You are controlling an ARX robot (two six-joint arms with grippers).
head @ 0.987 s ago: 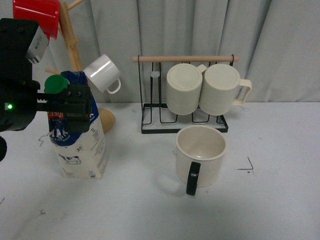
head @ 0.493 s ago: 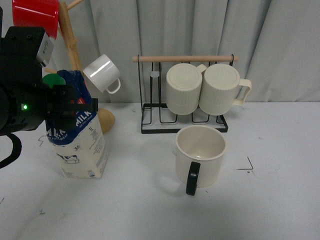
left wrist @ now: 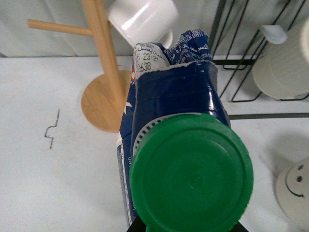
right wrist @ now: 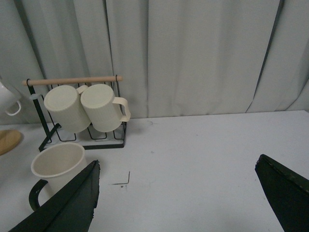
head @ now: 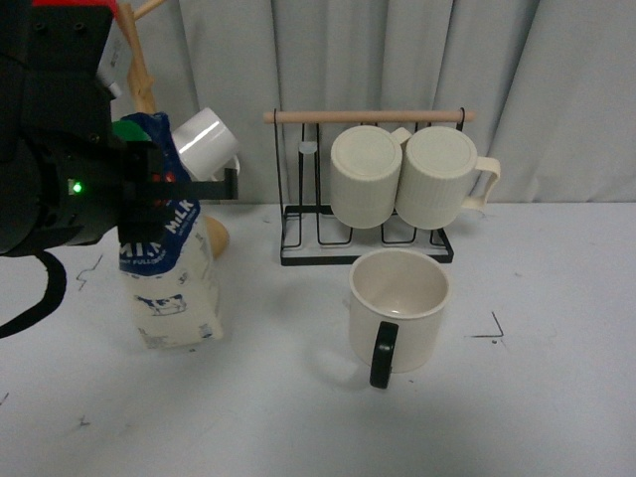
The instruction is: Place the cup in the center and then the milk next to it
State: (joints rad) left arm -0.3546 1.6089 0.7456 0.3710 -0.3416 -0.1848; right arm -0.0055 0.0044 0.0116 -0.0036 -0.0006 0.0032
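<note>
While the left end effector [head: 169, 189] was clenched on the blue upper part of the milk [head: 169, 288], the carton stood at the robot's left of the counter [head: 298, 427]. Its long axis was tilted off vertical, with the top leaning leftward and the base set further right (whether the base touched the counter or hung just above it could not be told). The cup [head: 399, 310] stood upright near the centre, just in front of the wire rack [head: 368, 248], with its black handle turned toward the robot. It therefore lay to the right of the held carton, well apart from it, with bare counter between them. In the left wrist view the green cap [left wrist: 190, 174] filled the foreground and the cup's smiley face [left wrist: 297, 181] showed at the frame's edge. The right end effector [right wrist: 176, 166] was released and empty, with its jaws spread wide, and it hung nearer the cup than the carton. By judgement, the coming move was a rightward carry by the left arm toward the cup's near flank, with the carton brought upright before it was set down.
</note>
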